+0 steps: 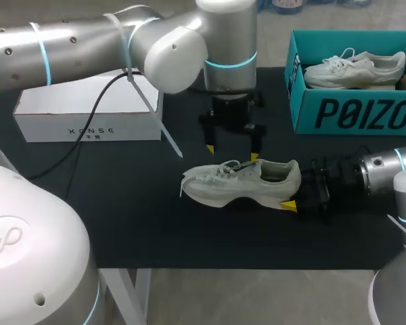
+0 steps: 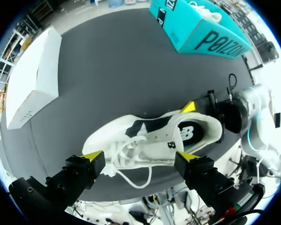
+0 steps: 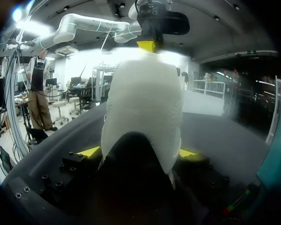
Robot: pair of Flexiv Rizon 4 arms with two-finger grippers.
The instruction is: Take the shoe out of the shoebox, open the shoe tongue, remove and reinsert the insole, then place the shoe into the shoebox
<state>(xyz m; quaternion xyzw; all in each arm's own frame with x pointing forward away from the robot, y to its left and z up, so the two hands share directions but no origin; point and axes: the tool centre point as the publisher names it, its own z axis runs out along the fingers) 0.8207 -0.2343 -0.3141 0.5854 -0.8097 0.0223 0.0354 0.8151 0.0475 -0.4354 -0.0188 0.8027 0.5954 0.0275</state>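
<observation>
Black matting (image 1: 122,210) covers the table, and at its centre the white shoe (image 1: 240,184) stands on its sole, toe toward nine o'clock and heel toward three. From three o'clock the right gripper (image 3: 138,152) pinches the heel between its yellow tips, while the left gripper (image 2: 138,155) hangs above the laces with its fingers spread. At two o'clock from the shoe sits the teal shoebox (image 1: 352,112) holding a second white shoe (image 1: 355,70), and a white box (image 1: 88,112) lies at ten o'clock.
</observation>
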